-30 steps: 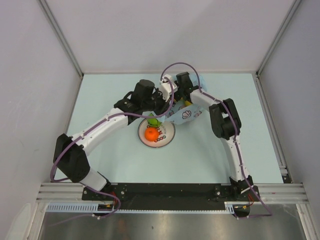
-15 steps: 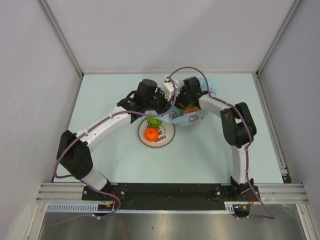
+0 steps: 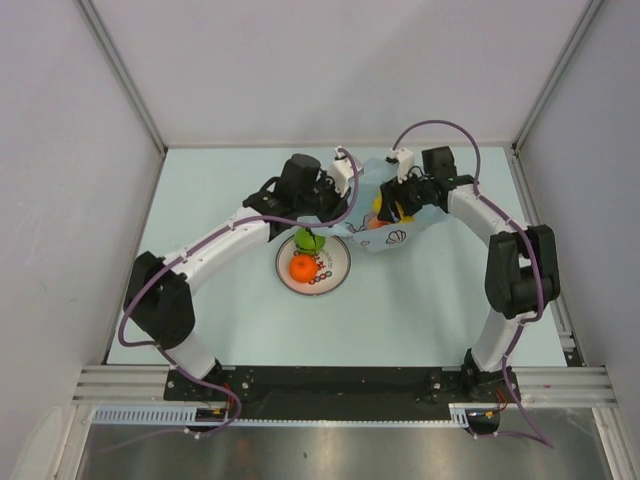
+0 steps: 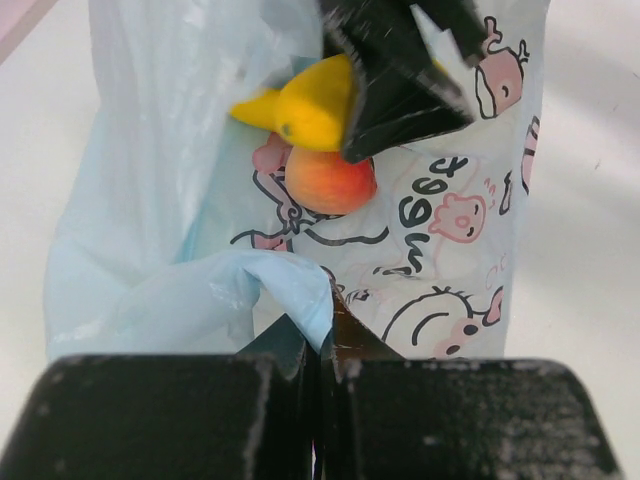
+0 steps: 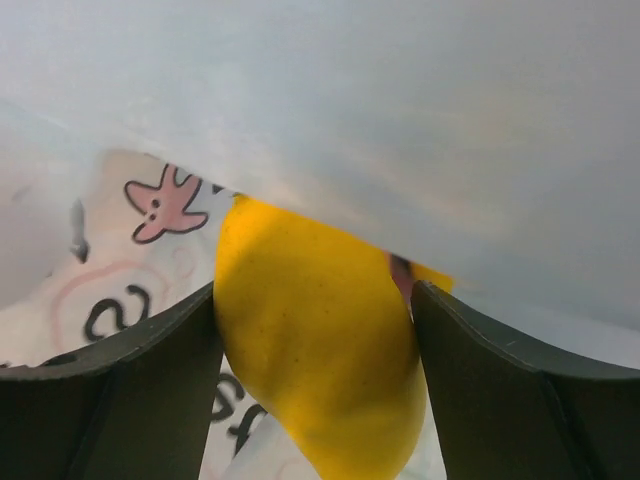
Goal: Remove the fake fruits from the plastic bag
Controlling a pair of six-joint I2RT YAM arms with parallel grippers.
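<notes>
Right wrist: bag (image 5: 320, 100) film over banana (image 5: 310, 340), seemingly clamped between fingers (image 5: 120, 400)

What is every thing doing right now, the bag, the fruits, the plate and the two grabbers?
left gripper, shut on the plastic bag
right gripper, closed on the yellow banana
plastic bag, one fold pinched
yellow banana, gripped inside the bag
peach-coloured fruit, loose in the bag
orange, on the plate
green fruit, on the plate
plate, flat, holding two fruits

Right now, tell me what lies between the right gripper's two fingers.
The yellow banana fills the gap of the right gripper, touching both fingers; bag film lies over it. The right wrist view shows it.
</notes>
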